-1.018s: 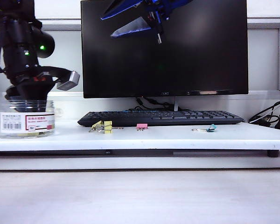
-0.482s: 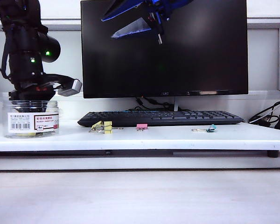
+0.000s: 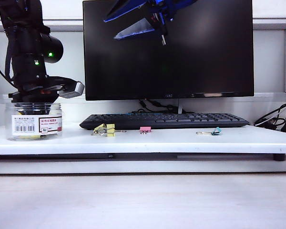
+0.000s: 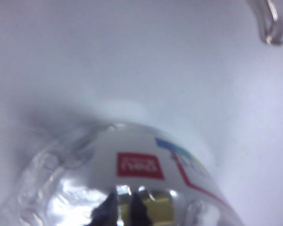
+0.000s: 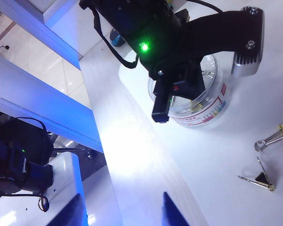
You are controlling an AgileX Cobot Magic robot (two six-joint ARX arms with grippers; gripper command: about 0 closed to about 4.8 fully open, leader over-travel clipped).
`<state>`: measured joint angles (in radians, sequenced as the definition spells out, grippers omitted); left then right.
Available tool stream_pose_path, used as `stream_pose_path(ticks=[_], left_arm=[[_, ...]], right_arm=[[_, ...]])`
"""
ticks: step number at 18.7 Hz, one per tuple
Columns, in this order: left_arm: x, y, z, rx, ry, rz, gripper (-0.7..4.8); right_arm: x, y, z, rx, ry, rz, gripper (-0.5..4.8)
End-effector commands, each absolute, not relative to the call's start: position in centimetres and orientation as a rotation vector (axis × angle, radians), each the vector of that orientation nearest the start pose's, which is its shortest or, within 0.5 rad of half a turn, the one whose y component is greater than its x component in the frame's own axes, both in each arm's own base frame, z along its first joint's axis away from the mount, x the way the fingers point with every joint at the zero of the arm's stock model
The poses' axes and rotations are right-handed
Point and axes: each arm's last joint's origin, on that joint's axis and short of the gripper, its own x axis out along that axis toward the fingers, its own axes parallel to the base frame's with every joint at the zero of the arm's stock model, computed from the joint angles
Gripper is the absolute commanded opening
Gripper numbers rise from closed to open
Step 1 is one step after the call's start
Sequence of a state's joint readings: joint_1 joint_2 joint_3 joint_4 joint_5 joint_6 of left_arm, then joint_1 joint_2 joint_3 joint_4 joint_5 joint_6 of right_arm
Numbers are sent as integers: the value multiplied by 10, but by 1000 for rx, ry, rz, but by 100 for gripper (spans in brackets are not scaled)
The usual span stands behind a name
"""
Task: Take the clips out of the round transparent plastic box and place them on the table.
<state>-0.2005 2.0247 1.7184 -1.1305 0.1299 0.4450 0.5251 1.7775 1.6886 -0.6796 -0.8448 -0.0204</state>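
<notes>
My left end effector (image 3: 32, 101) is down in the jar (image 3: 34, 125), grip unclear; my right end effector (image 3: 142, 19) hangs partly open above the keyboard (image 3: 164, 120).

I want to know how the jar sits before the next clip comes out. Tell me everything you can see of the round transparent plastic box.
The round transparent plastic box is a squat clear cylinder standing upright near the left end of the table. Its white label carries a barcode, a red band and tiny coloured pictures. Yellow shows through the wall low down, likely clips. It has no lid on; the left gripper reaches down into its open mouth. The right gripper is apart from it, raised before the monitor.
</notes>
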Motion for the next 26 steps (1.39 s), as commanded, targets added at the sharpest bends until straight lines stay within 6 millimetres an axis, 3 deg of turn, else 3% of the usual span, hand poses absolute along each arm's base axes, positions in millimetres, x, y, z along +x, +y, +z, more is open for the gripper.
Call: stream_pose_path(ticks=[1,11,26], left_arm=[[399,-84,216,417,1343,-557,11],[401,-85,219,383,1324,-523,-3],[369,-79,295,368,1144,-489,-3]], right_arm=[[322,212,342,107,789,1310,212],[322,212,342,103,790,1299,212],[322,214,342,101,790,1303,212]])
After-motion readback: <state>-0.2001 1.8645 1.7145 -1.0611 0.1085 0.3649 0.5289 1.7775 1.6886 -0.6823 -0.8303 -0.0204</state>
